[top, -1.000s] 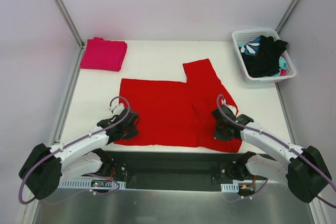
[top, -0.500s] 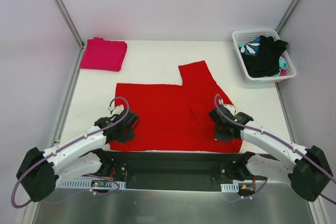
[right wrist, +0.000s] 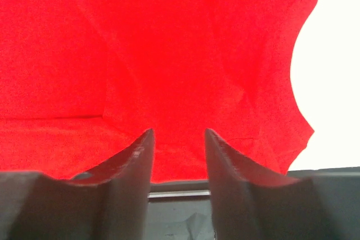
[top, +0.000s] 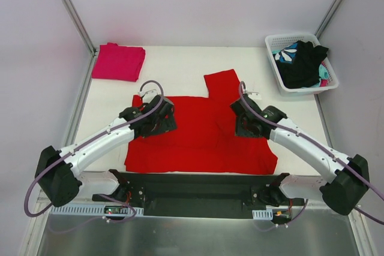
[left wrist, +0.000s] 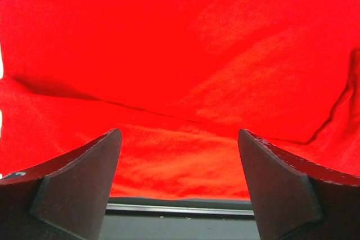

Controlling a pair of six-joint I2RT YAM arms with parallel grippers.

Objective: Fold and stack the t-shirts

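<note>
1. The left gripper (top: 157, 121) (left wrist: 179, 136) is hanging low with its two dark fingers (left wrist: 84, 178) spread wide, and nothing is sitting between them.
2. The right gripper (top: 245, 123) (right wrist: 179, 136) is hovering with its dark fingers (right wrist: 126, 178) parted by only a narrow gap. No cloth is showing pinched in that gap.
3. Directly under both grippers, the large plain bright red cloth t-shirt (top: 204, 139) (left wrist: 180, 54) (right wrist: 169, 43) is lying spread on the flat white tabletop (top: 180, 67). The left gripper is hanging over its left part and the right gripper over its right part.
4. One red sleeve is sticking out toward the far side, between the two grippers and nearer the right one.
5. In the left wrist view, a shadowed fold edge is running across the red cloth just past the fingertips.
6. In the right wrist view, the shirt's curved edge is lying to the right of the fingers, with bare white tabletop past it.
7. Behind both grippers, toward the arm bases, the shirt's near hem is reaching the long black base rail (top: 198, 184).
8. Far off to the left of the left gripper, a folded plain magenta-pink cloth t-shirt (top: 118, 61) is lying at the far left corner, well apart from the red one.
9. Far off to the right of the right gripper, a white slotted plastic basket (top: 273, 43) is holding a crumpled black garment (top: 303, 64) and a teal-and-white patterned garment (top: 285, 55).
</note>
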